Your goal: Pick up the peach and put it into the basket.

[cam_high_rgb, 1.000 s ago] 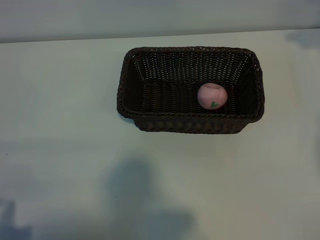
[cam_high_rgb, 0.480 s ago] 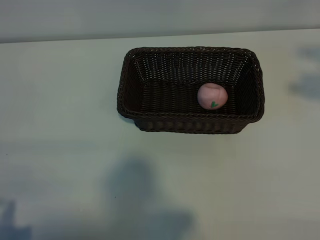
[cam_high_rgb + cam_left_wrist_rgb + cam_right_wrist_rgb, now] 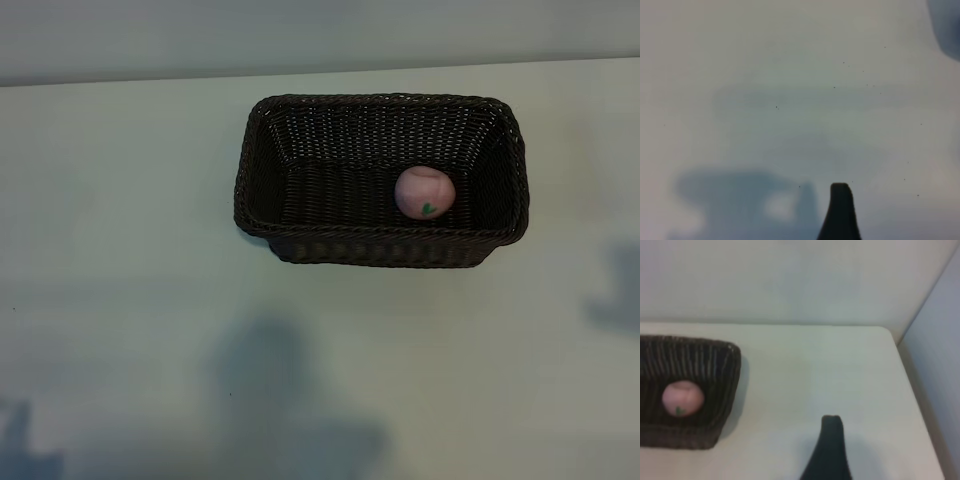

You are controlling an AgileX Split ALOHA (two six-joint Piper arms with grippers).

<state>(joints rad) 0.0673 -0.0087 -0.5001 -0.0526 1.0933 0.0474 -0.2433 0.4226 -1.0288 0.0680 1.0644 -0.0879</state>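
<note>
Peach [image 3: 425,192] sits inside basket [image 3: 380,245], toward its right end, same spot as half a second ago; nothing touches it. Shadow at tabletop [image 3: 130,300] right edge has slid lower, so right arm looks to be backing off. Right pincer [image 3: 830,447] wide, empty, well clear. Left pincer [image 3: 840,212] wide, empty, parked over bare tabletop. Task looks done.

- A pale table [image 3: 120,200] fills nearly the whole exterior view — plain, matte, with soft grey shadows lying across its near part.
- A light wall [image 3: 320,35] rises just behind the table's far edge.
- In the right wrist view a second wall panel [image 3: 940,365] stands just beside the table's side edge, meeting the back wall at the table's far corner.
</note>
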